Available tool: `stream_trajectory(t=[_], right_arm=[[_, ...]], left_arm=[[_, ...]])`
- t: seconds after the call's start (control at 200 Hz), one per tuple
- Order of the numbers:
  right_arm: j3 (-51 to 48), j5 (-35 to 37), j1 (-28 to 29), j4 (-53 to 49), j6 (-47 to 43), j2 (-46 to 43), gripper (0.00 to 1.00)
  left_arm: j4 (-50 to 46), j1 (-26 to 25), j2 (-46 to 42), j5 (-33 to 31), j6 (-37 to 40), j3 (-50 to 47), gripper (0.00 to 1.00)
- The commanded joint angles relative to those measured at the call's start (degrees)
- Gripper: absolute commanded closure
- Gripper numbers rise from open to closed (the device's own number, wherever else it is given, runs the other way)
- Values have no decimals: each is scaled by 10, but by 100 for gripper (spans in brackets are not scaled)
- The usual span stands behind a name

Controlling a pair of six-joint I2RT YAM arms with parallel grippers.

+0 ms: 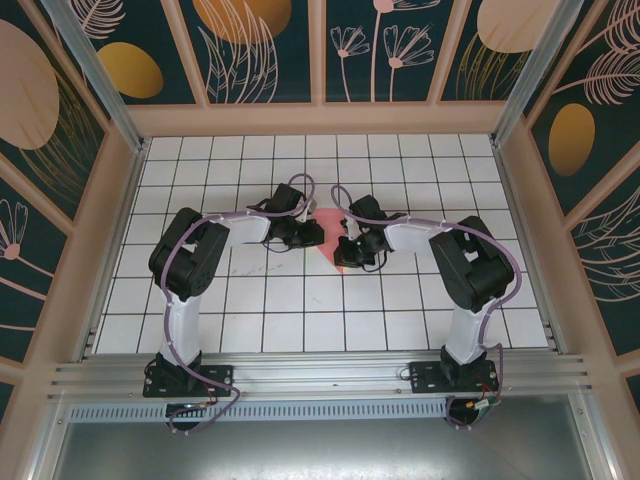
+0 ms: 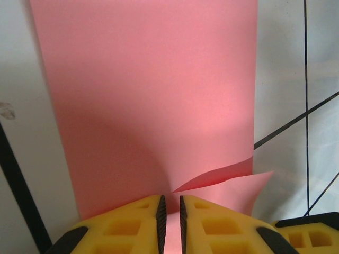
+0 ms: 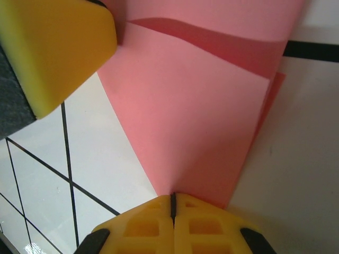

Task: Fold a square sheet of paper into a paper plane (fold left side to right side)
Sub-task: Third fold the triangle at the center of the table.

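My right gripper [image 3: 172,203] is pressing its two yellow pads [image 3: 143,227] together with no gap between them, and it is pinching a tapering corner of the red sheet of paper [image 3: 196,132] right at the seam. From that corner the paper is fanning out away from me, and one layer is arching up over another and throwing a dark curved shadow. My left gripper [image 2: 170,211] is standing just a narrow slit apart. The near edge of the sheet [image 2: 148,95] is running down into that slit, but I cannot tell whether the pads are really biting on it or only straddling it. Just to the right of that slit, a loose flap [image 2: 222,177] is curling up off the layer beneath. From above, the two grippers are sitting very near each other, with the left [image 1: 315,236] facing the right [image 1: 346,248] and the paper [image 1: 329,223] showing between and beside them. The sheet is lying around the middle of the white table [image 1: 300,300], across its black grid lines [image 2: 305,79].
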Motion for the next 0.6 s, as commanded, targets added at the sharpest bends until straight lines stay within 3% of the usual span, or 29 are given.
stream_trajectory(t=[0.0, 0.145, 0.25, 0.4, 0.596], right_arm=[[-21, 31, -5, -35, 8, 12, 100], [-27, 43, -5, -43, 4, 17, 100], [-28, 51, -5, -46, 1, 18, 100], [-28, 51, -5, -47, -2, 21, 100], [-25, 57, -4, -53, -6, 22, 100]], left_arm=[[-42, 2, -13, -46, 9, 0, 76], [-16, 1, -68, -56, 3, -24, 72], [-3, -7, -95, -51, 2, -58, 78], [59, -25, -103, 9, -17, -105, 85], [104, -39, -88, 41, -29, -97, 89]])
